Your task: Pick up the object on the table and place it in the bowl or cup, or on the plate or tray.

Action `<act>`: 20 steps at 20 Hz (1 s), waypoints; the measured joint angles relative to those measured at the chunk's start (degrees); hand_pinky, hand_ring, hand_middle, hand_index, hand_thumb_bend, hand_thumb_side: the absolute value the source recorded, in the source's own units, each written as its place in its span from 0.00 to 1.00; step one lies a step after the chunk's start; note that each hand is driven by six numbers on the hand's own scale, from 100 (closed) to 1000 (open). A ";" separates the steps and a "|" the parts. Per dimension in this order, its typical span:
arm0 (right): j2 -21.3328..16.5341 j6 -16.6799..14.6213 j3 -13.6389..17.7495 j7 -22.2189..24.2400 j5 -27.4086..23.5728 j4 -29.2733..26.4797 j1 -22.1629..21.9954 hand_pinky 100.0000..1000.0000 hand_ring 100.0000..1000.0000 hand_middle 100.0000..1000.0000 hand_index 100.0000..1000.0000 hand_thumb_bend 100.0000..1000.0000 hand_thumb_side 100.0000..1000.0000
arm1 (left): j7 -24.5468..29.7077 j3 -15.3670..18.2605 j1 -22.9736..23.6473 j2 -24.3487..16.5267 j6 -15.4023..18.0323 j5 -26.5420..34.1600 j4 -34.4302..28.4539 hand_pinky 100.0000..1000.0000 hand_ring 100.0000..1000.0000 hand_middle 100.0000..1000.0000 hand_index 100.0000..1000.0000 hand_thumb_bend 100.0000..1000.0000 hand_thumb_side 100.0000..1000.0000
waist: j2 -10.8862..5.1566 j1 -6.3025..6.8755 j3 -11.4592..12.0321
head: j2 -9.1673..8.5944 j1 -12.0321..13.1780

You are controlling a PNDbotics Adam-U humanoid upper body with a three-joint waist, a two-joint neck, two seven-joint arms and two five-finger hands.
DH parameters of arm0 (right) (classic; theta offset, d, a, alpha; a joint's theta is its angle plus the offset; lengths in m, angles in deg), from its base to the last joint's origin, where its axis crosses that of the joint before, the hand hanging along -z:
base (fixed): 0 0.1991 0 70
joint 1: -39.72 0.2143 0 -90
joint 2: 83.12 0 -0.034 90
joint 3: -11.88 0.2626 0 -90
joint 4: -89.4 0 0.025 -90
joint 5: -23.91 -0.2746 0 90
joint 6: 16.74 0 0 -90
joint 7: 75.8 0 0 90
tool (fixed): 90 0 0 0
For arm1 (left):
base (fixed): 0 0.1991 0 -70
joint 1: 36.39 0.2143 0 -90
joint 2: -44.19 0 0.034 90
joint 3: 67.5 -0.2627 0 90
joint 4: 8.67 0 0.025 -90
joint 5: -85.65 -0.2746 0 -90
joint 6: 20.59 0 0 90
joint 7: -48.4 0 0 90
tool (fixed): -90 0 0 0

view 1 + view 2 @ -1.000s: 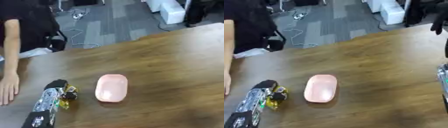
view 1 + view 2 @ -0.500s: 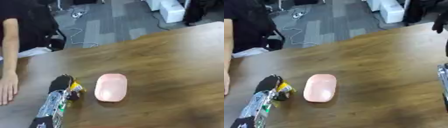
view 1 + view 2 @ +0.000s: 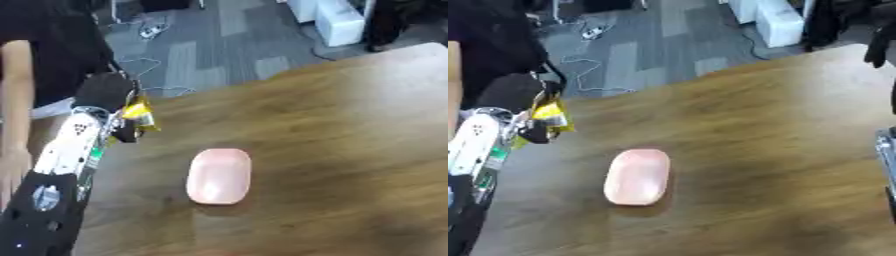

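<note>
My left hand is raised above the table's left side, fingers curled round a small yellow packet that hangs below them. A pink oval tray lies flat on the wooden table, down and to the right of the lifted packet. The left forearm, black and white, runs up from the lower left corner. Of the right arm a silver and black part shows at the right edge in the right eye view; its black fingers show above it.
A person's bare forearm and hand rest on the table's far left edge. Beyond the table's far edge lie grey floor, cables and white boxes.
My left hand has lifted the yellow packet off the table and carried it up and away from the table surface. The pink tray has stayed in place; the camera view has shifted slightly.
</note>
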 measured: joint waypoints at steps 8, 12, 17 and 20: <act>0.00 0.05 -0.25 0.34 -0.42 0.00 0.10 0.00 0.16 0.23 0.59 0.00 1.00 | -1.19 -3.26 0.34 5.19 2.55 2.30 0.83 0.00 0.00 0.00 0.05 0.20 0.00 | 0.08 0.00 -0.63 | 0.00 0.00; 0.00 -0.01 -0.26 0.51 -0.47 0.00 0.34 0.00 0.16 0.23 0.59 0.00 1.00 | -1.91 -4.70 1.05 7.56 3.77 2.92 1.92 0.00 0.00 0.00 0.06 0.27 0.00 | 0.25 0.00 -0.71 | 0.00 -0.01; 0.00 -0.06 -0.26 0.65 -0.74 0.00 0.57 0.00 0.16 0.23 0.59 0.00 1.00 | -2.37 -6.30 2.14 9.65 5.27 3.17 2.90 0.00 0.00 0.00 0.06 0.25 0.00 | 0.39 0.04 -0.86 | 0.00 -0.02; 0.00 0.11 -0.27 0.83 -0.86 0.00 0.59 0.00 0.16 0.23 0.59 0.00 1.00 | -2.66 -6.86 3.11 10.84 5.93 3.52 3.19 0.00 0.00 0.00 0.08 0.20 0.00 | 0.41 0.12 -0.97 | 0.00 -0.02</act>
